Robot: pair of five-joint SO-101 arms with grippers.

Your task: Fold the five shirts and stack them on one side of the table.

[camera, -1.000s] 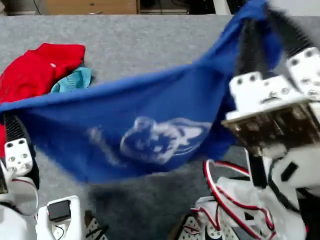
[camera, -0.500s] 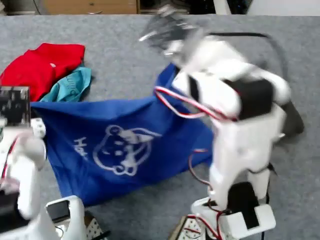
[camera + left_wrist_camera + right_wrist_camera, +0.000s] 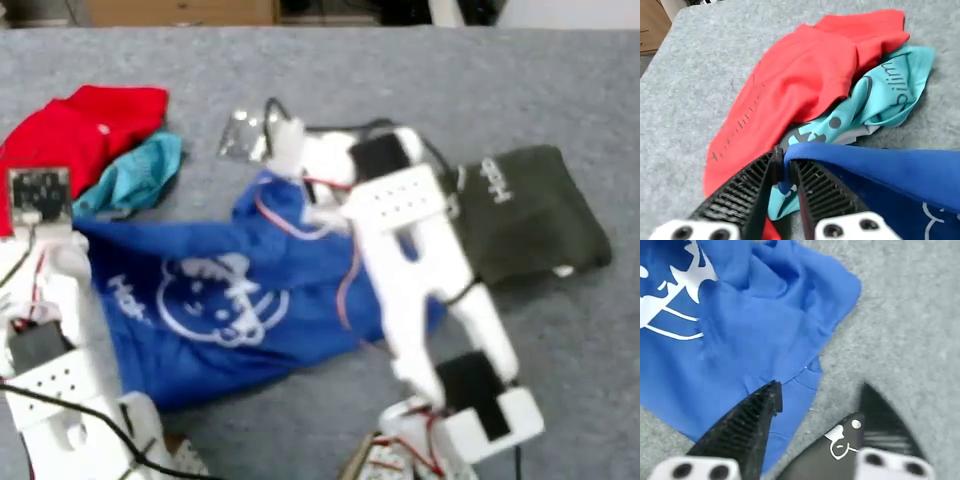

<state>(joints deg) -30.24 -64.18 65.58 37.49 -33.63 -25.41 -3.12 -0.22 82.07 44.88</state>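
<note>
A blue shirt (image 3: 240, 300) with a white print lies spread on the grey table, print side up. My left gripper (image 3: 783, 167) is shut on the blue shirt's (image 3: 900, 170) edge, close to the red shirt (image 3: 805, 75) and the teal shirt (image 3: 885, 95). My right gripper (image 3: 820, 397) is open well above the table, over a crumpled corner of the blue shirt (image 3: 740, 330), with nothing between its fingers. In the high view the right arm (image 3: 400, 230) stretches across the blue shirt toward the back. A folded dark green shirt (image 3: 525, 210) lies at the right.
The red shirt (image 3: 80, 135) and the teal shirt (image 3: 135, 175) lie bunched together at the back left. The left arm (image 3: 45, 300) stands at the front left edge. Bare grey table (image 3: 560, 90) extends behind the green shirt.
The blue shirt, held stretched in the air between both grippers, has come down flat on the table. The right gripper has let go of it; the left still holds its edge.
</note>
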